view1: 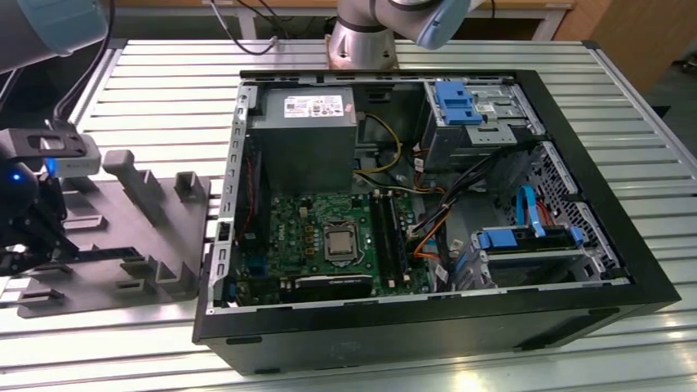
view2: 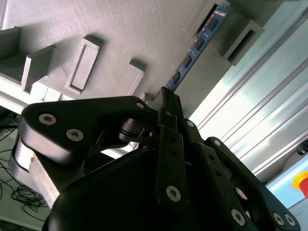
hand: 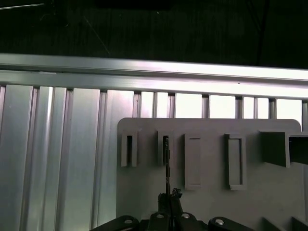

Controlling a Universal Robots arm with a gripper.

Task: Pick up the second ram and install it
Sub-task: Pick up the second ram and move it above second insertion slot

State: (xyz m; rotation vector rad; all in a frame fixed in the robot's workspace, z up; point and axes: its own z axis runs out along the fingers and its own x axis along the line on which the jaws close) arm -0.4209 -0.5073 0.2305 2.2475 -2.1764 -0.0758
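The second ram (view2: 195, 48) is a thin board with small black chips, held on edge just above the grey holder (view2: 144, 29). In the first wrist view the second ram (hand: 166, 163) appears edge-on as a thin dark line. My gripper (view2: 166, 98) is shut on the middle of the stick, with both black fingers pressed together around it. The first wrist view has the gripper (hand: 169, 196) over the holder (hand: 269, 192). In the exterior view the gripper (view1: 28, 237) hangs over the holder (view1: 142, 253) at the exterior view's left.
An open computer case (view1: 610, 302) lies on the slatted metal table (view1: 163, 73), to the right of the holder in the exterior view. Inside are the green motherboard (view1: 299, 220), long black memory slots (view1: 387, 233), a grey power supply (view1: 299, 139), cables and blue drive brackets (view1: 458, 102).
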